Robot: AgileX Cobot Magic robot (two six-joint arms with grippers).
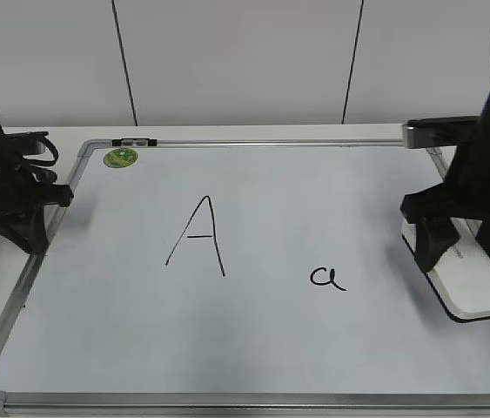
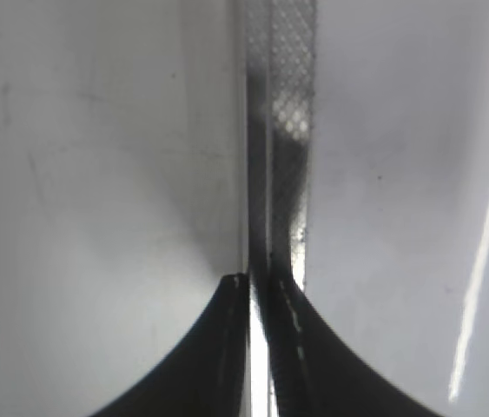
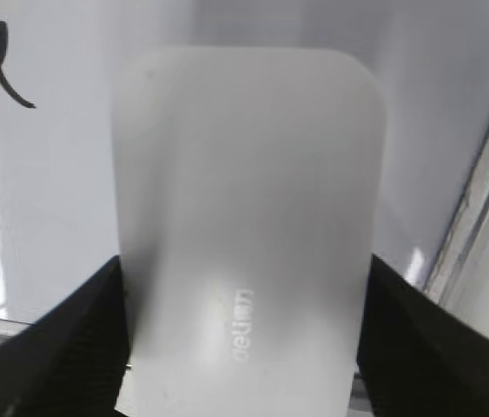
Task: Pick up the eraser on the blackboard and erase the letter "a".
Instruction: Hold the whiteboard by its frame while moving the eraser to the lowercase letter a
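Note:
The white eraser [image 1: 469, 287] is held above the blackboard [image 1: 271, 348], a white board, near its right edge. My right gripper [image 1: 462, 248] holds the eraser's far end, one finger touching each long side. In the right wrist view the eraser [image 3: 244, 200] fills the space between the fingers [image 3: 244, 347], grey lettering up. The small black letter "a" [image 1: 327, 278] is written left of the eraser; part of it shows in the right wrist view [image 3: 1, 65]. My left gripper [image 1: 29, 233] is shut on the board's left frame [image 2: 283, 130], its thin edge pinched between the fingertips [image 2: 260, 282].
A tall black capital "A" [image 1: 198, 237] is written left of centre. A round green sticker [image 1: 120, 158] sits in the board's far left corner. The grey frame runs close to the eraser's right side [image 3: 479, 200]. A white wall stands behind the table.

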